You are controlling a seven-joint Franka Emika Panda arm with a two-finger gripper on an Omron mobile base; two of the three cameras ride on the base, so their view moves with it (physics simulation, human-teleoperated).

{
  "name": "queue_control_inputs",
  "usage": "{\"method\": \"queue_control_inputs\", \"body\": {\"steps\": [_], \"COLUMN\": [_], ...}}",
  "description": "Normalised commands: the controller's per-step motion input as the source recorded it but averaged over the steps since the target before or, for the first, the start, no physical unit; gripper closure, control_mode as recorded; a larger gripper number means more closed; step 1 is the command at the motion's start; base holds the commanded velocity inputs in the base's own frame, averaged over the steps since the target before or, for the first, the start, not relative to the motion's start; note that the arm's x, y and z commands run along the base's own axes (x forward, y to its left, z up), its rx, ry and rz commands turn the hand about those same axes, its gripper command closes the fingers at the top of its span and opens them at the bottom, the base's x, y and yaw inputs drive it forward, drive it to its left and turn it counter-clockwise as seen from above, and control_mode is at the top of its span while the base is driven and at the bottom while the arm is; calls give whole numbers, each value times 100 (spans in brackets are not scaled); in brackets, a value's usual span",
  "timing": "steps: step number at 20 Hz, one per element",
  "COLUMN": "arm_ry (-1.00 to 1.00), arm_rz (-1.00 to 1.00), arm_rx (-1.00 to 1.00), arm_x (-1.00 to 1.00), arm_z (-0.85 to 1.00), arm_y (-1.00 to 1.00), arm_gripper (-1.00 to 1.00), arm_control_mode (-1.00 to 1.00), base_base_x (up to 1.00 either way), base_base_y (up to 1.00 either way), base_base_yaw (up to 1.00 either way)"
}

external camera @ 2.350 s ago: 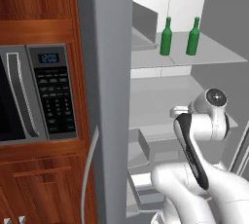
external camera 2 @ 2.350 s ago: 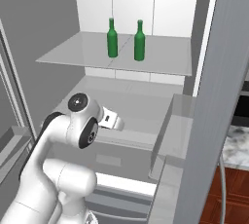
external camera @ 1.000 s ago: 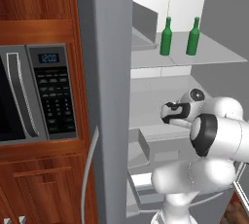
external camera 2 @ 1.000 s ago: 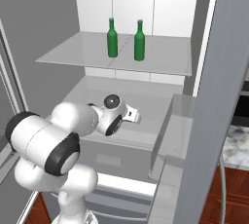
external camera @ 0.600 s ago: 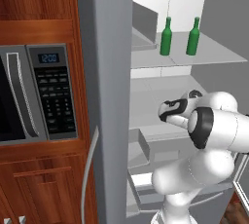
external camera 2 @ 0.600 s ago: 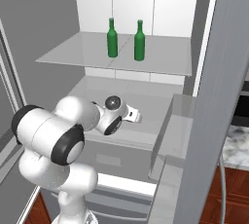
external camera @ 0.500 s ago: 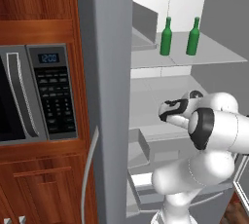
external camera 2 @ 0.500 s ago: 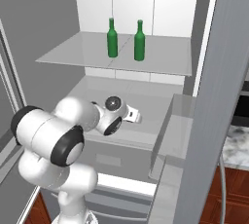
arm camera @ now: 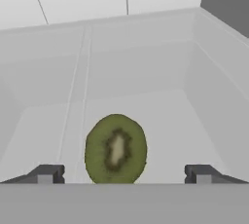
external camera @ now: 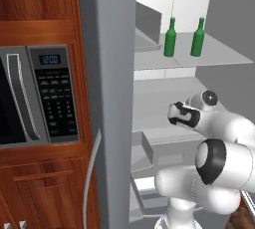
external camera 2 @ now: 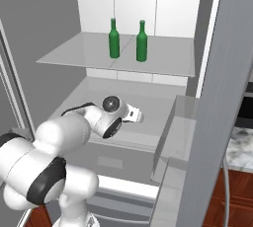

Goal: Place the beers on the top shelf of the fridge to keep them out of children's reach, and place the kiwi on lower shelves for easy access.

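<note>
The end effector (arm camera: 121,174) is released, jaws spread wide with the kiwi (arm camera: 115,149) between them on a lower shelf (arm camera: 160,121). Both beers (external camera 2: 114,39) stand mid top shelf (external camera 2: 74,51) of the fridge (external camera: 112,49); a microwave (external camera: 35,96) sits left.

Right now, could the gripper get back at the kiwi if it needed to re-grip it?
Probably yes. In the hand view the kiwi lies on a lower shelf right ahead of the gripper, centred between its fingertips, with the jaws wide open and nothing between them and the fruit.
</note>
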Motion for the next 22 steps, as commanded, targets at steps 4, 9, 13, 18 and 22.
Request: {"method": "queue_control_inputs", "body": {"steps": [4,9,13,18,22], "arm_ry": [4,10,10,4,0], "arm_rz": [3,5,10,14,16], "arm_rx": [-6,-9,-7,-8,-6], "arm_x": [-86,-94,-79,-87,-91], "arm_z": [42,34,69,71,75], "arm_y": [0,0,0,1,6], "arm_gripper": [-100,-100,-100,-100,-100], "arm_control_mode": [-100,-100,-100,-100,-100], "base_base_x": [0,0,0,0,0], "base_base_y": [0,0,0,0,0], "base_base_yaw": [0,0,0,0,0]}}
